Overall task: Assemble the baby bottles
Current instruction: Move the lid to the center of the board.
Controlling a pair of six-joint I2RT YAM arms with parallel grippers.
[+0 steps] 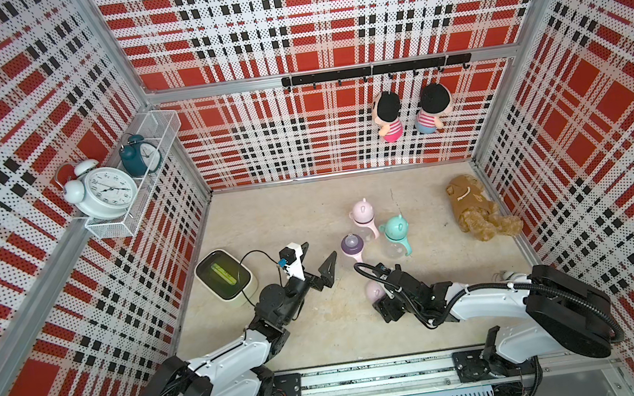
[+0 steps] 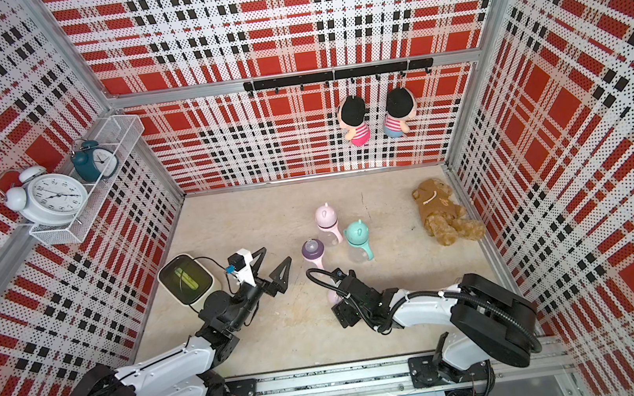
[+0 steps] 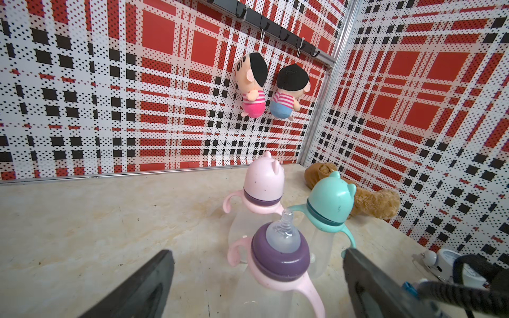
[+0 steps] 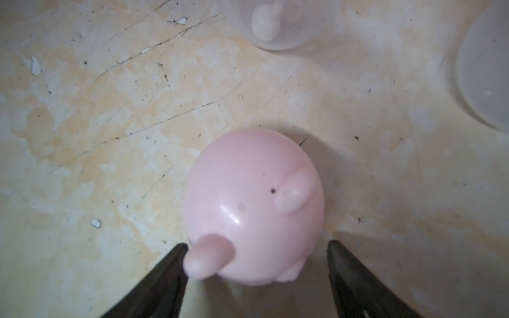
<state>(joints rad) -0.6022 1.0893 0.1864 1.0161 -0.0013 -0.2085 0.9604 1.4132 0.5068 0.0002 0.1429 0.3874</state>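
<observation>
Three baby bottles stand mid-table. One wears a pink eared cap (image 1: 363, 211), one a teal cap (image 1: 394, 230). The nearest bottle (image 1: 352, 246) is uncapped, showing its purple collar (image 3: 279, 256) and clear nipple. My left gripper (image 1: 317, 255) hovers open just left of it, and in the left wrist view that bottle sits between the wide-apart fingers (image 3: 154, 278). A loose pink eared cap (image 4: 253, 206) rests on the table under my right gripper (image 4: 256, 247). That gripper straddles it open, one finger by an ear and the other clear of it. The cap (image 2: 333, 295) peeks out beside the wrist.
A brown plush bear (image 1: 473, 208) lies at the back right. A white device with a green screen (image 1: 225, 274) sits left of the left arm. Two plush dolls (image 1: 389, 116) hang on the back wall; alarm clocks (image 1: 105, 192) fill a wall shelf at the left.
</observation>
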